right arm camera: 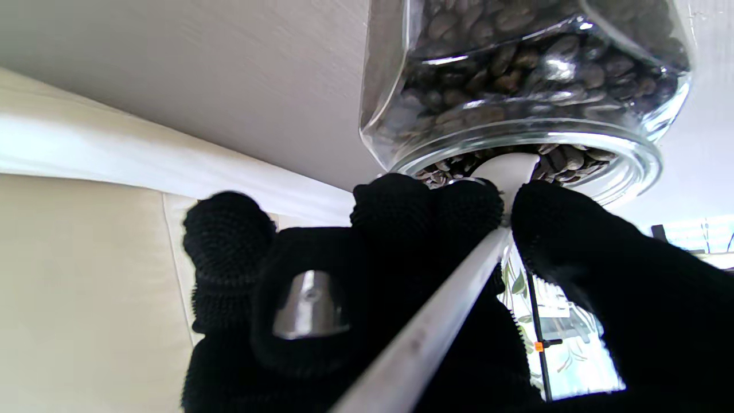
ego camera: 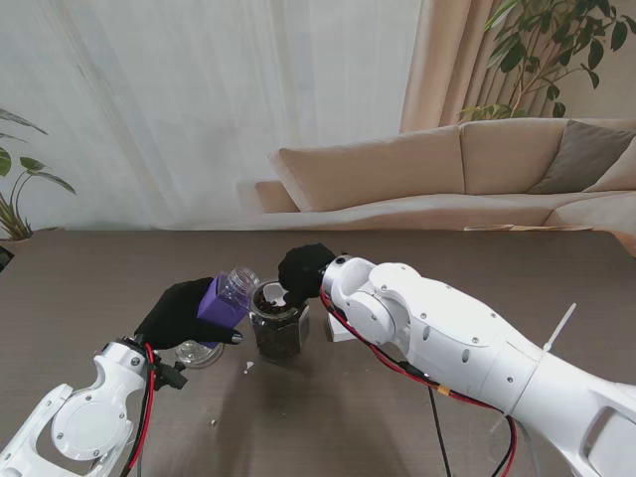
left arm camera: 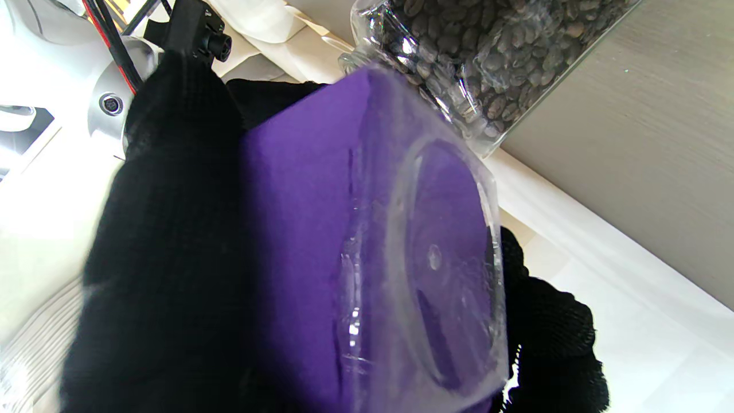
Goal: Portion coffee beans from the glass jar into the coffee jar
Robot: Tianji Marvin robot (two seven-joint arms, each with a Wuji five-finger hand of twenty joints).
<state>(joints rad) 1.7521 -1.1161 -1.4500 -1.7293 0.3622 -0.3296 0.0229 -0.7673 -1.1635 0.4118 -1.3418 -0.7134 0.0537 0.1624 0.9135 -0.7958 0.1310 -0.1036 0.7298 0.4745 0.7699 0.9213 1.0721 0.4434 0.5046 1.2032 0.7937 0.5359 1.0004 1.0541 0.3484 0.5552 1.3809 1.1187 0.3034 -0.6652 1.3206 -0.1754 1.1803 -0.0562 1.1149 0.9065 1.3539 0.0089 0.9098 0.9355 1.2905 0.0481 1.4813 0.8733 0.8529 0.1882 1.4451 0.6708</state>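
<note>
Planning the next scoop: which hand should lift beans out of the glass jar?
Right hand: it already grips the white spoon, dipped in the glass jar. Left hand holds the purple coffee jar.

We can see the bowl of the white scoop [right arm camera: 453,321]; it is at the top of the beans in the glass jar [ego camera: 279,323]. Our left hand [ego camera: 179,313] covers much of the purple-labelled coffee jar [ego camera: 225,297]. White specks on the tabletop [ego camera: 119,268] are too small to name.
</note>
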